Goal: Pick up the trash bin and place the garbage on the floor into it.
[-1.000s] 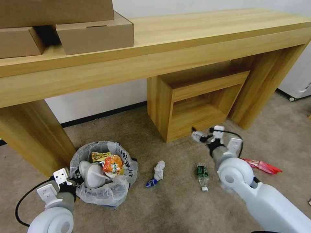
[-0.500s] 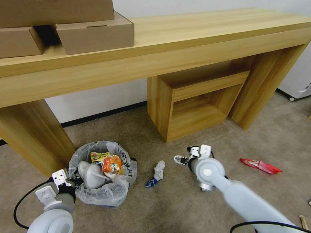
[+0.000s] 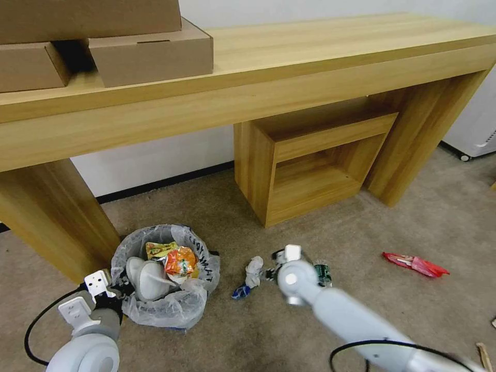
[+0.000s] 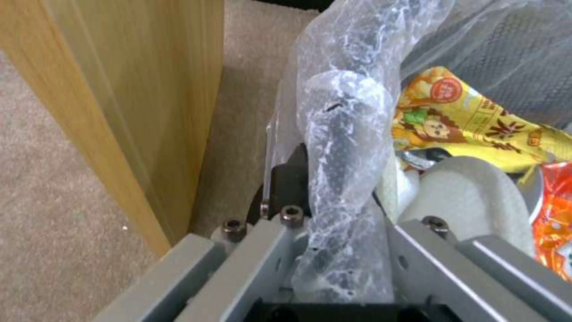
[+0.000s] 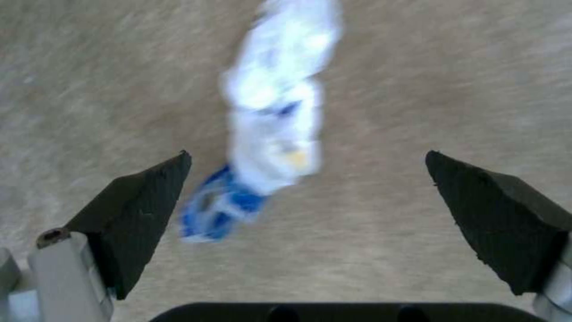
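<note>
The trash bin (image 3: 170, 305), lined with a crinkly bag, stands on the tan carpet floor (image 3: 258, 330) and holds a white slipper (image 3: 147, 279), an orange wrapper (image 3: 181, 262) and a yellow wrapper (image 3: 157, 249). My left gripper (image 3: 116, 289) is shut on its bagged rim (image 4: 342, 112), which the left wrist view shows clamped between the jaws. My right gripper (image 5: 307, 154) hangs open just above a crumpled white tissue with a blue-white piece (image 5: 274, 134), also seen in the head view (image 3: 252, 274). A green-label bottle (image 3: 324, 273) lies partly behind the right arm.
A red wrapper (image 3: 416, 264) lies on the carpet to the right, and a wooden stick (image 3: 484, 356) at the bottom right corner. The desk leg (image 3: 51, 217) stands close beside the bin. A wooden cubby (image 3: 310, 170) sits under the desk; cardboard boxes (image 3: 150, 51) rest on top.
My right arm has swung left and down, from in front of the cubby to over the tissue, now covering part of the bottle. The left gripper and bin have stayed put.
</note>
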Tool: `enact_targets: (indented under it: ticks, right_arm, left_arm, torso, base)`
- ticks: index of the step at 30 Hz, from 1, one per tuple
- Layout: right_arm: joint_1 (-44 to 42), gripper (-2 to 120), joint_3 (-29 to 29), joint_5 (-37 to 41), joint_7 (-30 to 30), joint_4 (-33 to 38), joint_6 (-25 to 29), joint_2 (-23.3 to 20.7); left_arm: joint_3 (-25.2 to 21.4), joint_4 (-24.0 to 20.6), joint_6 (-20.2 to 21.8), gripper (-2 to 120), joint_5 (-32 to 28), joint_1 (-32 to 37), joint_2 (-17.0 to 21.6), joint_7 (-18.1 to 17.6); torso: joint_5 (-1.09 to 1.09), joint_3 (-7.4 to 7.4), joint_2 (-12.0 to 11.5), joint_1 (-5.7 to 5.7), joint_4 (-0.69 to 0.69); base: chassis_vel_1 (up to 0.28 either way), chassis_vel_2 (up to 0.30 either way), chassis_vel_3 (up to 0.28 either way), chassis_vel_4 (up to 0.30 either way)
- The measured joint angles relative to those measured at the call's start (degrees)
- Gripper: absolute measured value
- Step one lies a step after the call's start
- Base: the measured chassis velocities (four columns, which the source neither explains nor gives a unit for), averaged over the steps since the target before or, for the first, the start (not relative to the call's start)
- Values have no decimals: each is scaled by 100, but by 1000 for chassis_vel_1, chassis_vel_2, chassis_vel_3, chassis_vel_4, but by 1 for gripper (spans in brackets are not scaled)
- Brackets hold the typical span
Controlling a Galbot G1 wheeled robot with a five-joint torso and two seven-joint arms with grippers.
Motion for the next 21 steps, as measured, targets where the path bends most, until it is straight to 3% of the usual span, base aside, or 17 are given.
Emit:
enact_targets:
  ticks: [7,21]
  right_arm:
    - [118,100,-146,-387,-222,-757,111,477]
    - [179,98,-258,-963,-564,-1619,336,818]
  left_arm:
    - [-19,-33,-88,1,15,69,-14,23]
    - [-29,-82,-175,1,6,104,4,43]
  torso:
    - [-2,0,1,0,-1]
    - [-1,0,0,0,-1]
  base:
    - [0,0,0,0]
    - [0,0,0,0]
